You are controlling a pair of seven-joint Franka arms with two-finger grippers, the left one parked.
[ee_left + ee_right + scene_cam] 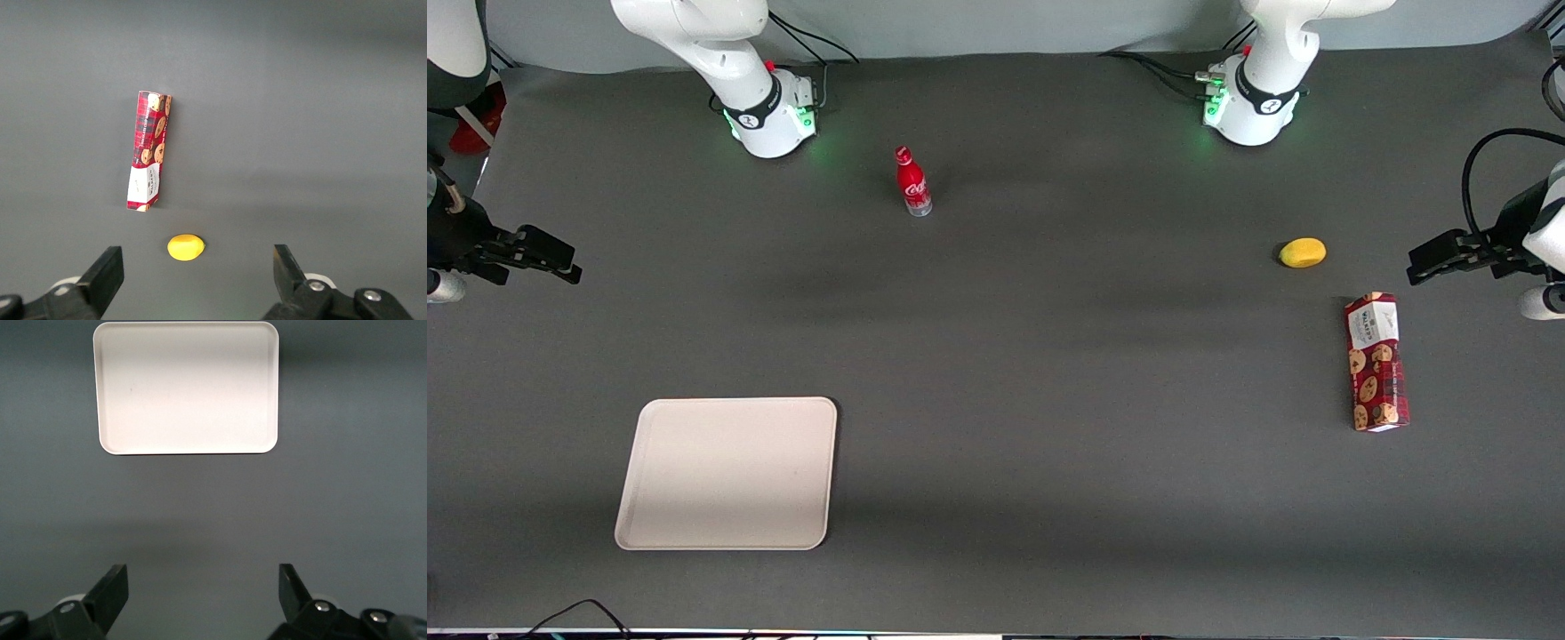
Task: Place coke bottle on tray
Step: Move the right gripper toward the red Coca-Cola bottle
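We see the coke bottle [912,181] standing upright on the dark table [1049,400], close to the base of the working arm [769,111] and far from the front camera. From the bottle, the tray [729,473] lies at about seven o'clock in the front view, well apart and much nearer to that camera; nothing rests on it. The gripper [560,262] hangs at the working arm's end of the table, at about eight o'clock from the bottle. In the right wrist view its fingers [110,590] stand wide apart and hold nothing, and the tray [187,447] is at twelve o'clock from them. A yellow fruit [1302,252] and a cookie box [1376,362] lie toward the parked arm's end.
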